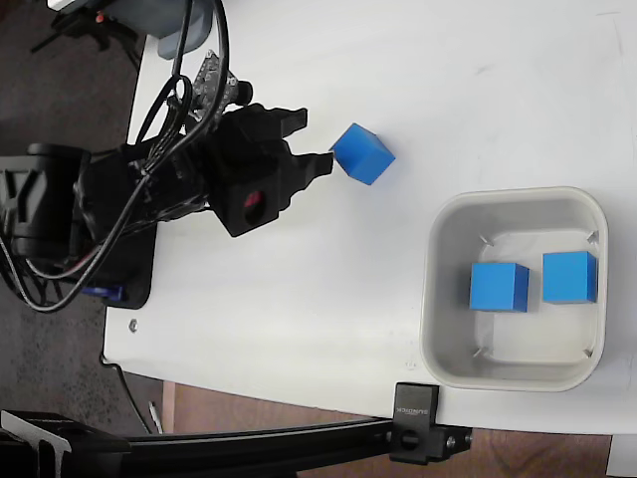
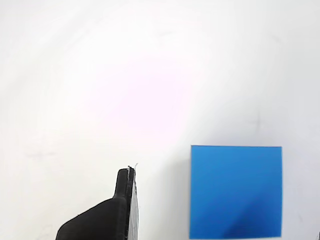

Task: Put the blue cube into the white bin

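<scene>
One blue cube [image 1: 363, 153] rests on the white table, outside the white bin [image 1: 443, 299]. My black gripper [image 1: 315, 137] is just left of this cube in the fixed view, open and holding nothing, and its lower fingertip nearly reaches the cube's left corner. In the wrist view the blue cube [image 2: 235, 192] fills the lower right, and one black finger [image 2: 122, 210] shows to its left with a gap of bare table between them. The other finger is out of that frame. Two more blue cubes [image 1: 499, 287] [image 1: 569, 276] lie side by side inside the bin.
The bin stands at the table's right side, near the front edge. A black clamp [image 1: 416, 436] on a rail sits at the table edge below the bin. The arm's base and cables [image 1: 60, 209] fill the left side. A grey object [image 1: 184, 25] is at the top left.
</scene>
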Available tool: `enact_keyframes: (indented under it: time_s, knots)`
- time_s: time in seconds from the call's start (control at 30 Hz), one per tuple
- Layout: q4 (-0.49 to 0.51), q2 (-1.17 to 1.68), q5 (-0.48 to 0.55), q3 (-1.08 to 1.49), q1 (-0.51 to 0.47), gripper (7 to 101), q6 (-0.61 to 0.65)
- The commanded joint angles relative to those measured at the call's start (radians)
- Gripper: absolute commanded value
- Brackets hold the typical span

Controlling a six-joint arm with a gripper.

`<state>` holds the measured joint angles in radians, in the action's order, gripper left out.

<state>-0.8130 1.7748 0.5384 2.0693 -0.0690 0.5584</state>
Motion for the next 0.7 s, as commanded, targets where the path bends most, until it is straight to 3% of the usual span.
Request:
enact_keyframes:
  time_s: [0.03,0.7]
  knots:
    - [0.051,-0.008,0.043,-0.063,-0.009,100.0,0.002]
    - [0.178,-0.101,0.069,-0.031,-0.015,100.0,-0.011]
